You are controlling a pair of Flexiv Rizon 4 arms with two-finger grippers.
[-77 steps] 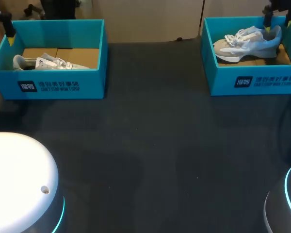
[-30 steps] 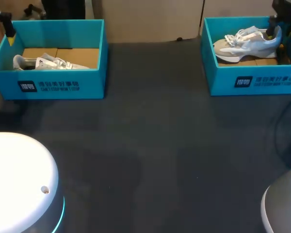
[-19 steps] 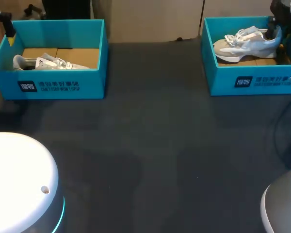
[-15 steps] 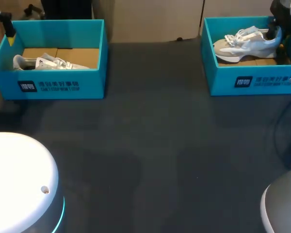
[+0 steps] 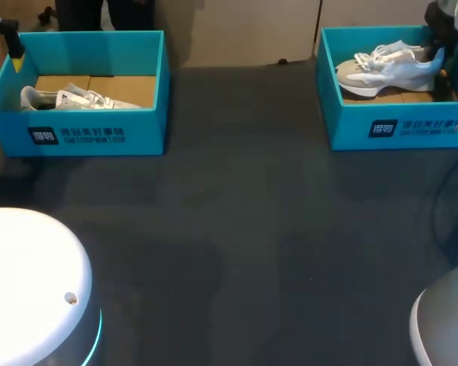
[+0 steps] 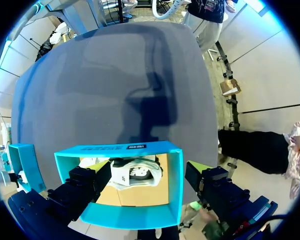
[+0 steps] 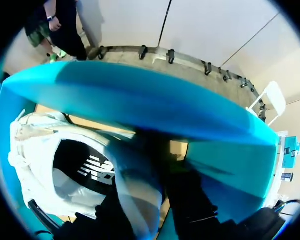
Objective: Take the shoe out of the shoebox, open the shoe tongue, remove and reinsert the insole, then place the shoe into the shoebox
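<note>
– White-and-grey mesh sneaker [image 5: 389, 69], where's it sat atm?

– It's found inside the teal cardboard shoebox [image 5: 401, 130] at the far right of the dark grey matte tabletop [image 5: 237, 229]. The toe is pointed towards the table's middle and the heel is at the box's right end.

– What else is laid out on that surface?

– A second teal shoebox [image 5: 84, 130] is set at the far left, well apart from the first, with a second pale sneaker [image 5: 69, 97] lying in it. A white rounded arm base [image 5: 30, 282] can be seen at the near left corner.

– And the grippers?

– The right gripper [image 5: 433, 34] is parked down in the box, right at the sneaker's heel. In its wrist view the heel collar is seen just ahead of it, with the dark insole [image 7: 85, 167] exposed beyond. It's being closed on the heel tbh. The left gripper [image 6: 147, 167] is spread wide above the second shoebox. One finger is held over the inside, the other outside a side wall, and nothing is gripped.
</note>
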